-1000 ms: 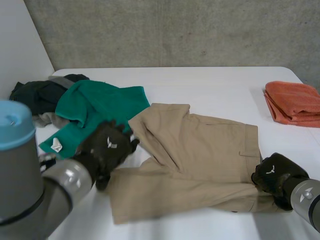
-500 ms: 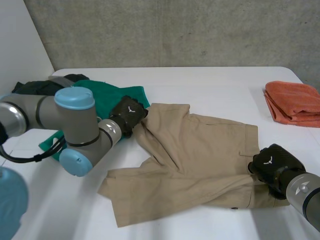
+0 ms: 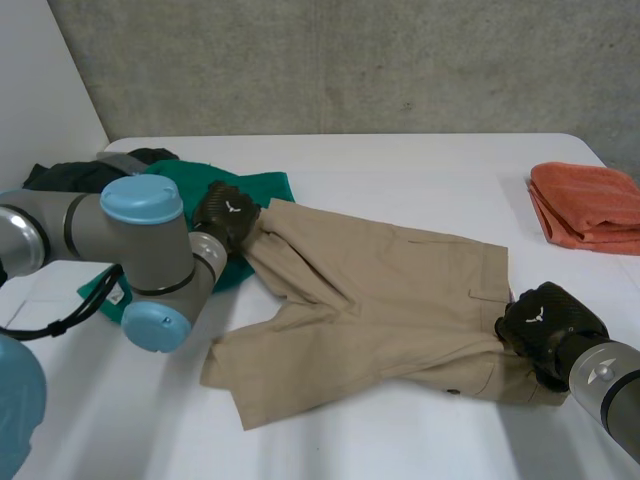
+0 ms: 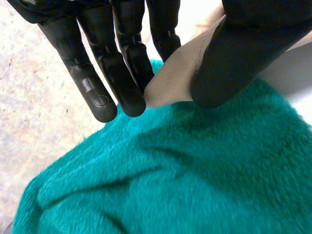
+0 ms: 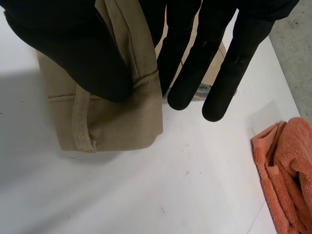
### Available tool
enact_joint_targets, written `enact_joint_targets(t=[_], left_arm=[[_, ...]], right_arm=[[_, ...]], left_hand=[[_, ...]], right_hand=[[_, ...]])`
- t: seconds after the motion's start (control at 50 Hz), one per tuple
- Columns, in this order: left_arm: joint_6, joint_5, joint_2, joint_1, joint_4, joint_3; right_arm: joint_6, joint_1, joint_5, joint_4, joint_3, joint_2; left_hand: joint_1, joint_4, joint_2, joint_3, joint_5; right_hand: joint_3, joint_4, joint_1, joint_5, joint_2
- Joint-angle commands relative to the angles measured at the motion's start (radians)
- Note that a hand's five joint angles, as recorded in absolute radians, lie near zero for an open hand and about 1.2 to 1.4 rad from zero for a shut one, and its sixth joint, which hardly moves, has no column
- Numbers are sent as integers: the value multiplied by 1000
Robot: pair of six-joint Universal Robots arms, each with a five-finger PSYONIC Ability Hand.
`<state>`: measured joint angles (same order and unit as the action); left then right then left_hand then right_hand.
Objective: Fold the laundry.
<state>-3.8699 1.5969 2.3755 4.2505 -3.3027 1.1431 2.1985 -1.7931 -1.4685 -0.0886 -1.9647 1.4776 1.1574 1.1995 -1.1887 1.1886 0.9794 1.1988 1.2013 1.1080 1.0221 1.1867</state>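
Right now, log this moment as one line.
left hand: pinching tan shorts leg corner, over green top | right hand: pinching waistband corner | shorts: spread on table, unfolded | orange towel: folded, aside

- A white desk (image 3: pixel 400 180) spans the scene under even, soft light.
- A grey concrete wall (image 3: pixel 350 60) stands behind it.
- A plain white wall (image 3: pixel 40 90) closes the left side.

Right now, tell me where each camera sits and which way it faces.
Head: between and behind the arms, looking down on the shorts; left hand and right hand show.
Left wrist: on that wrist, facing along its palm; its hand pinches a shorts corner over the green top.
Right wrist: likewise; its hand pinches the shorts' end, towel nearby.
All three share the shorts.
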Motion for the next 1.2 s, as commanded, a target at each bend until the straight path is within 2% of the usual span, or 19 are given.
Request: enact_joint_targets(t=[0.02, 0.08, 0.1, 0.16, 0.28, 0.36, 0.44, 0.56, 0.64, 0.72, 0.8, 0.88, 1.2], left_arm=[[-7, 52, -24, 6, 15, 53], [-6, 74, -25, 5, 18, 69], [-6, 75, -27, 3, 18, 73], [-5, 77, -41, -3, 18, 81], [17, 60, -134, -6, 18, 112], [33, -3, -177, -12, 18, 159], [40, -60, -171, -30, 20, 175], [40, -72, -139, -27, 17, 173], [38, -72, -95, -23, 17, 155], [36, -61, -52, -20, 15, 127], [36, -58, -27, -17, 14, 109], [36, -55, -25, -8, 15, 109], [33, 75, -94, 11, 22, 181]], right_arm=[[4, 0, -1, 1, 3, -3], [4, -2, -1, 1, 3, -5], [6, -2, -1, 1, 3, -5], [7, -2, -3, 1, 3, -5], [7, 0, -3, 3, 3, -5], [9, 0, -3, 3, 1, -5], [9, 0, -3, 9, 0, -6], [9, 0, -7, 24, -2, -19], [9, 0, -7, 24, -3, -31], [9, 0, -9, 26, -3, -31], [9, -2, -9, 26, -3, -34], [9, 0, -9, 27, -3, -34], [9, -3, -10, 30, 1, -33]], left_hand=[[239, 197, -208, 208, 242], [239, 197, -208, 208, 242], [91, 49, -60, 60, 95], [-592, -634, 623, -623, -589], [-574, -616, 605, -605, -571], [-551, -593, 582, -582, -547], [-533, -575, 564, -564, -529], [-527, -569, 558, -558, -524], [-486, -528, 517, -517, -483], [-354, -396, 385, -385, -351], [-143, -185, 174, -174, -139], [238, 196, -207, 207, 241], [239, 197, -208, 208, 242]], right_hand=[[197, 195, 288, 200, 210], [197, 195, 288, 200, 210], [197, 195, 288, 200, 210], [197, 195, 288, 200, 210], [197, 195, 288, 200, 210], [197, 195, 288, 200, 210], [197, 195, 288, 200, 210], [197, 195, 288, 200, 210], [197, 195, 288, 200, 210], [197, 195, 288, 200, 210], [197, 195, 288, 200, 210], [197, 195, 288, 200, 210], [197, 195, 288, 200, 210]])
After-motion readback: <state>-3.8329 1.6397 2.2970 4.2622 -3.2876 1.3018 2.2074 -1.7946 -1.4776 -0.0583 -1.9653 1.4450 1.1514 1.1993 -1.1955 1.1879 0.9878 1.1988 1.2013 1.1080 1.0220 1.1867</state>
